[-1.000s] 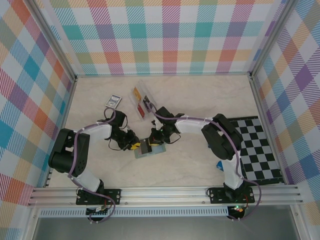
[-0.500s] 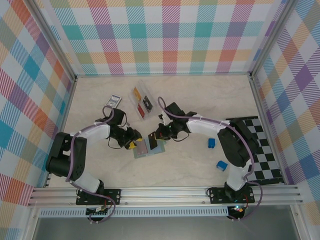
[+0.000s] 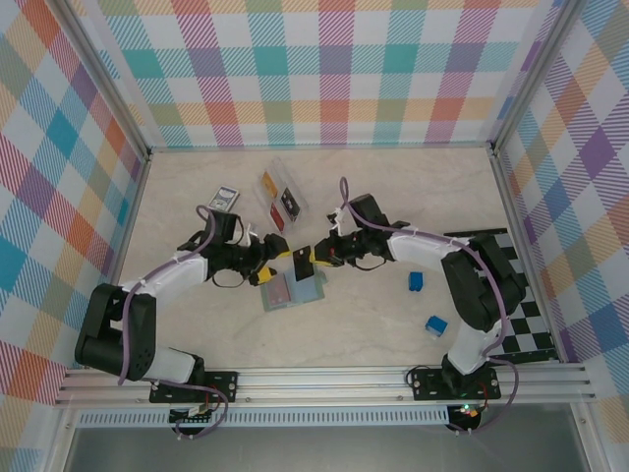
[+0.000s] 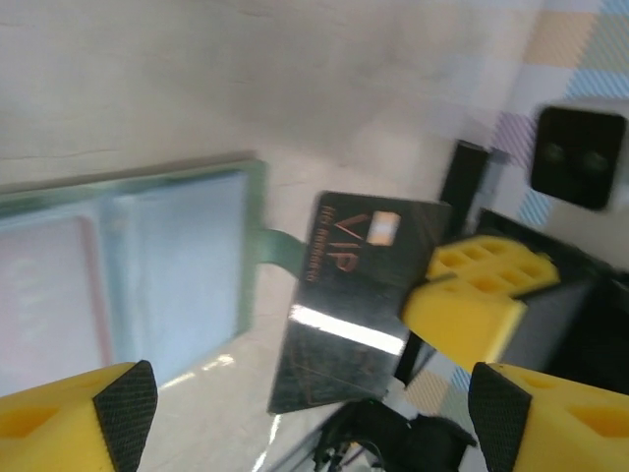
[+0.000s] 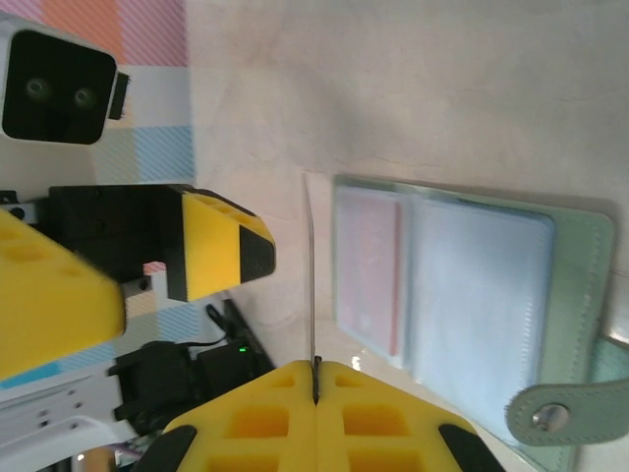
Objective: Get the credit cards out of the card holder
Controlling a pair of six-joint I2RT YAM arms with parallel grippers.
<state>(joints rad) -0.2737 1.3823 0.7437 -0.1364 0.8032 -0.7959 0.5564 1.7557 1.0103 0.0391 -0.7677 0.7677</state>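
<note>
Holder (image 5: 482,295): we see it lying open on the tabletop (image 3: 393,206), a pink card (image 5: 369,270) in its pocket.
Left tool (image 4: 313,421): jaws wide, nothing between them.
Right tool (image 5: 314,379): clamped on a dark card (image 4: 359,295), just beside the holder.

Pale table (image 3: 393,197) bears open card holder (image 3: 307,290), clear tray (image 3: 285,177), blue blocks (image 3: 416,282)

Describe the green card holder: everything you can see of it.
The sage-green soft folding card holder lies open and flat on the pale marbled table. Its inside is pale blue-grey pockets; one holds a pinkish-red card. A green closing tab with a round snap juts from one edge.
</note>
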